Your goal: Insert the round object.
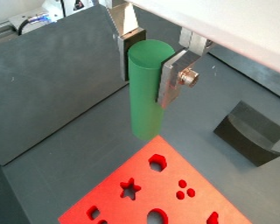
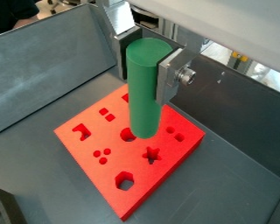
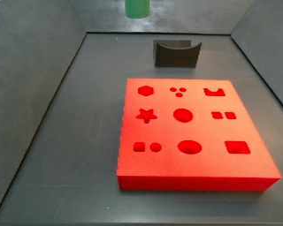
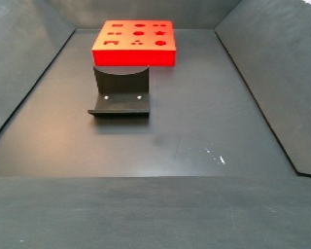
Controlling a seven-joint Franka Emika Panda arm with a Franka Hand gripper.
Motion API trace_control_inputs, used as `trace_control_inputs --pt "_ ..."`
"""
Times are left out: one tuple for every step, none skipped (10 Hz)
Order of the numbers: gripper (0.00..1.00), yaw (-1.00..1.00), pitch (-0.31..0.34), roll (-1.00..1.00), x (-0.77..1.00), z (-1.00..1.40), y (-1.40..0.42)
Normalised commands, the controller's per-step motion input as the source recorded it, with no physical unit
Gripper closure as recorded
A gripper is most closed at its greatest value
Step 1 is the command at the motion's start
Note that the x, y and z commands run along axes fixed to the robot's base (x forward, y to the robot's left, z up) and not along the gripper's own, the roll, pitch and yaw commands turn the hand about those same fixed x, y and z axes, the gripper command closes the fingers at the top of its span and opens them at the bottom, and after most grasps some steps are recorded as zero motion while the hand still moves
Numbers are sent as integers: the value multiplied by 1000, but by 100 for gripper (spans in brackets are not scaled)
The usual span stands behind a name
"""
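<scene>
The gripper (image 2: 146, 59) is squeezed shut on the green peg (image 2: 146, 92), holding it upright in the air over the red block (image 2: 108, 157) with its cut-out shapes, while the dark curved holder (image 3: 176, 53) sits just beside the block.

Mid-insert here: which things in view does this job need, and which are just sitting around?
Needed:
- green cylinder peg, gripped upright
- gripper, raised above the floor in both wrist views
- red block with its round hole

Lying about:
- dark grey curved holder, beside the block
</scene>
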Motion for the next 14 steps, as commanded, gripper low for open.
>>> trace_control_inputs --pt "100 -180 0 43 569 -160 -300" --pt "100 -129 0 24 940 -274 -309" --pt "100 0 0 49 1000 -340 -234" --pt "100 0 0 24 1000 -311 -183" --pt "100 0 0 16 1000 -303 -157" --pt "100 0 0 66 1000 -331 -180" --pt "100 0 0 117 1000 -346 -200" --pt "100 0 7 143 1000 -360 -203" --pt "100 0 10 160 1000 -383 -226" --pt "100 0 13 176 1000 -389 -231" --pt "100 0 43 247 1000 -389 -171" --pt "100 0 66 306 1000 -397 -123" --pt "100 0 70 301 1000 -409 -83" --pt "100 0 49 200 1000 -454 -63"
